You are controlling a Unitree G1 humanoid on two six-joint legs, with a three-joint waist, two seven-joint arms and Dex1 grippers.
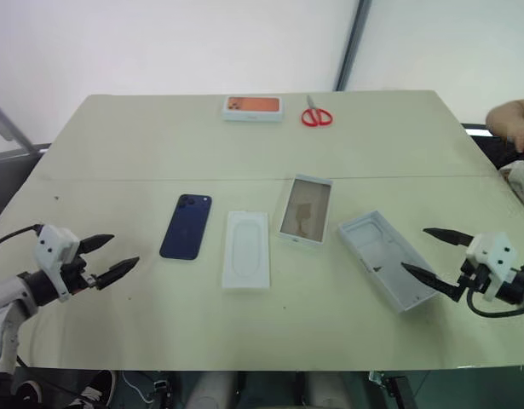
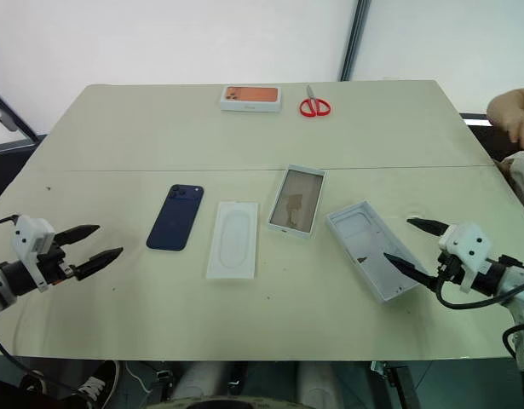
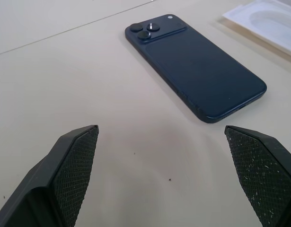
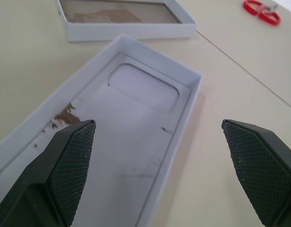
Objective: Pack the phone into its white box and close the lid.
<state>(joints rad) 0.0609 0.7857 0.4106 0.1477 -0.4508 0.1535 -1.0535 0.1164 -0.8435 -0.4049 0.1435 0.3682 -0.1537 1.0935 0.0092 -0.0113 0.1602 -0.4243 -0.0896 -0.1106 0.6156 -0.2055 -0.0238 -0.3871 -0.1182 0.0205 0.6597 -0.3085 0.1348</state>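
Four loose pieces lie in a row across the pale table point(image 1: 117, 324), and none of the packing has begun. The slim dark navy-blue smartphone point(image 1: 186, 226) lies camera side up at the left end of that row, apart from everything else. Just beside it sits a flat white insert tray point(image 1: 246, 249), then the shallow white cardboard box base point(image 1: 306, 210) with a brownish floor, and last the deeper pale grey-white lid shell point(image 1: 386, 259), lying open side up and skewed. The left gripper point(image 1: 106, 256) hovers near the phone with its black fingers spread wide, holding nothing. The right gripper point(image 1: 436, 254) hangs over the lid's near end, likewise wide and empty. Everything is left: phone into the base, then lid turned over and seated. An orange-topped white box point(image 1: 253, 106) and red-handled scissors point(image 1: 315, 115) rest at the far edge.
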